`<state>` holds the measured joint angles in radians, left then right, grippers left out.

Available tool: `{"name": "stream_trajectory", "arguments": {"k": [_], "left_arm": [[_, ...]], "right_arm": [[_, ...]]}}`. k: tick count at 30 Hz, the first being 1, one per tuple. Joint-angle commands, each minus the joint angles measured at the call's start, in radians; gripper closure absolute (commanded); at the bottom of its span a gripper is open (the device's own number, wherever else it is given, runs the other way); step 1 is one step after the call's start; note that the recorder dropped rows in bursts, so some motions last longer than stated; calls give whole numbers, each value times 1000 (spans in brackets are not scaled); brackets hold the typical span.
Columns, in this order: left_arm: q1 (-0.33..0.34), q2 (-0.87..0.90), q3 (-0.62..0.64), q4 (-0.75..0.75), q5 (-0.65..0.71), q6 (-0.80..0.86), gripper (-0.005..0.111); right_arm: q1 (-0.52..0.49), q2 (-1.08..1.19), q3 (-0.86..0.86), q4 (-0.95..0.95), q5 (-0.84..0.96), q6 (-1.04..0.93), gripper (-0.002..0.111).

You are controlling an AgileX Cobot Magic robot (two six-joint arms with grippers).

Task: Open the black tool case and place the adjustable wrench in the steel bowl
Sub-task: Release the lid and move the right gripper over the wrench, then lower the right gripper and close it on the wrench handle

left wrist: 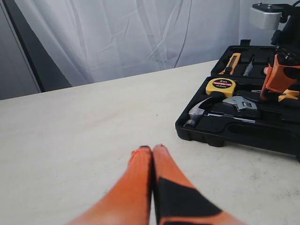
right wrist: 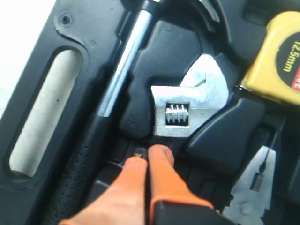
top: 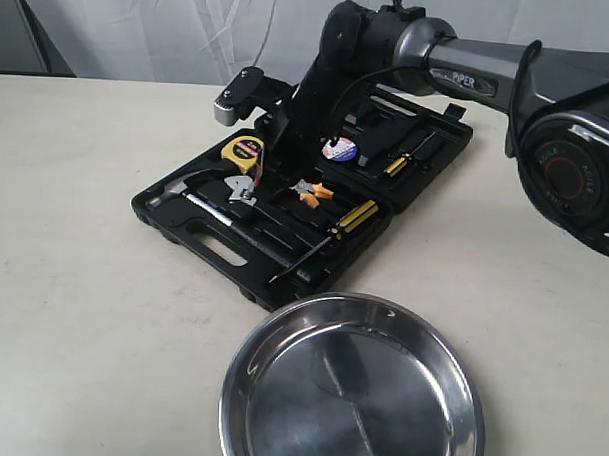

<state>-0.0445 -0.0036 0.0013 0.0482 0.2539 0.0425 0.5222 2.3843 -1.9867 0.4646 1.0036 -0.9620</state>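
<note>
The black tool case lies open on the table, with tools in both halves. The adjustable wrench rests in its recess beside the hammer; it also shows as wrench and wrench. My right gripper is shut, its orange tips just above the wrench's black handle just behind the silver head. I see no clear grasp on the handle. The steel bowl stands empty in front of the case. My left gripper is shut and empty, over bare table left of the case.
The case also holds a hammer, a yellow tape measure, orange-handled pliers and a yellow-and-black screwdriver. The right arm reaches across the lid half. A white curtain hangs behind the table.
</note>
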Motion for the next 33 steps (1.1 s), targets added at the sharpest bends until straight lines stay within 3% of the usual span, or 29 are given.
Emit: {"name": "stream_trajectory", "arguments": {"k": [1,7,14,33], "left_arm": [[2,4,-1,0,-15,-4,106],[2,4,-1,0,-15,-4,106],[2,4,-1,0,-15,-4,106],[2,4,-1,0,-15,-4,106]], "right_arm": [[-2,-1,-2,-51,-20,57,109],[-2,3,-2,-29,-13,76,104],[-2,50,-2,-38,-20,110,53],[29,86,-2,-110,-16,177,56]]}}
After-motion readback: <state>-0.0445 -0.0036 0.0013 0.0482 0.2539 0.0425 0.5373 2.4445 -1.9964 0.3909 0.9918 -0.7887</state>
